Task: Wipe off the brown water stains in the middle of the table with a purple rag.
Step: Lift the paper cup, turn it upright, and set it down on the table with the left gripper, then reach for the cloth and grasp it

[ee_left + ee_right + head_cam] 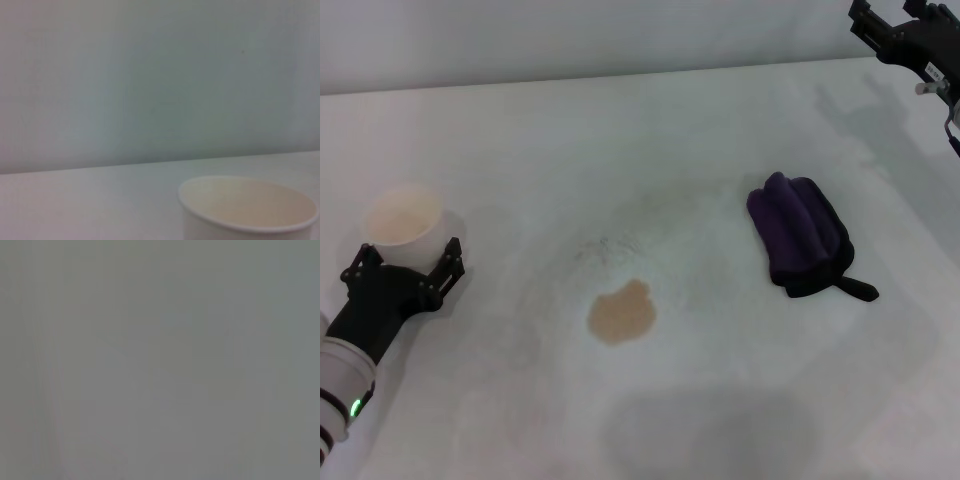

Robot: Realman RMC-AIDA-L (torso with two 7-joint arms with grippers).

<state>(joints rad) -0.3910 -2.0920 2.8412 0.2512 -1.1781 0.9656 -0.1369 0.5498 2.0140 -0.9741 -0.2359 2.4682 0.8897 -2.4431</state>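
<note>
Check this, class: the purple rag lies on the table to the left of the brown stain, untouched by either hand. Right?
Not quite. The head view shows the purple rag lying to the right of the brown stain, not the left. It does lie on the table, untouched by either hand.

No legible text, labels, brands or numbers appear in any view — the paper cup (404,227) seems unmarked.

Black fingers (448,262), white arm, green light.
</note>
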